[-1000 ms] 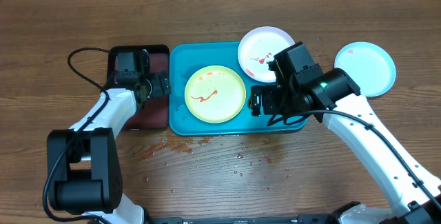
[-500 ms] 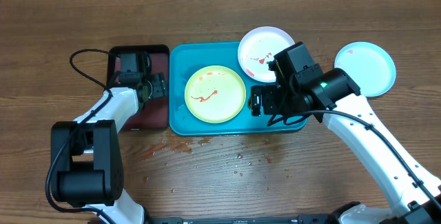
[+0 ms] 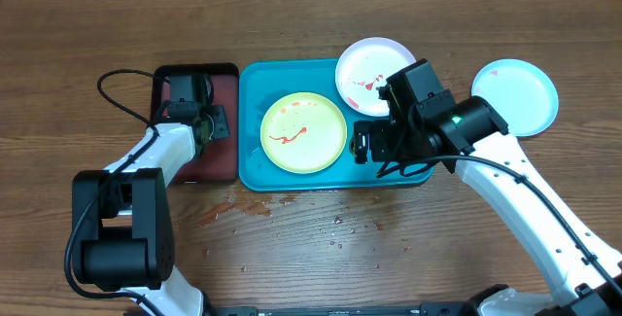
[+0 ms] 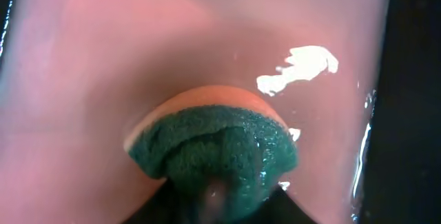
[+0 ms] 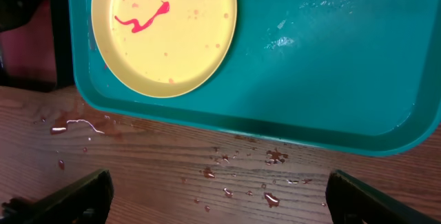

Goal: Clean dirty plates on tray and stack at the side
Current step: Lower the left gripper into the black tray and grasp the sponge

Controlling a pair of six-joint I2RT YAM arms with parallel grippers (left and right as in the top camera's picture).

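Note:
The lime green plate (image 3: 303,133) with red smears lies in the turquoise tray (image 3: 255,83). The white smeared plate (image 3: 374,68) rests on the tray's far right corner. The light blue plate (image 3: 515,95) sits on the table to the right. My left gripper (image 3: 209,124) is down in the black tray (image 3: 229,67), shut on a green sponge (image 4: 213,148) soaked in reddish liquid. My right gripper (image 3: 362,144) hovers open at the tray's front right; its wrist view shows the green plate (image 5: 165,27) and tray (image 5: 331,72) ahead.
Red droplets and smears spot the wooden table (image 3: 233,209) in front of the tray, also below my right gripper (image 5: 220,196). A black cable (image 3: 117,97) loops left of the black tray. The black tray's liquid (image 4: 172,38) surrounds the sponge.
My left gripper has closed onto the sponge in the black tray. The right arm and the plates have not moved.

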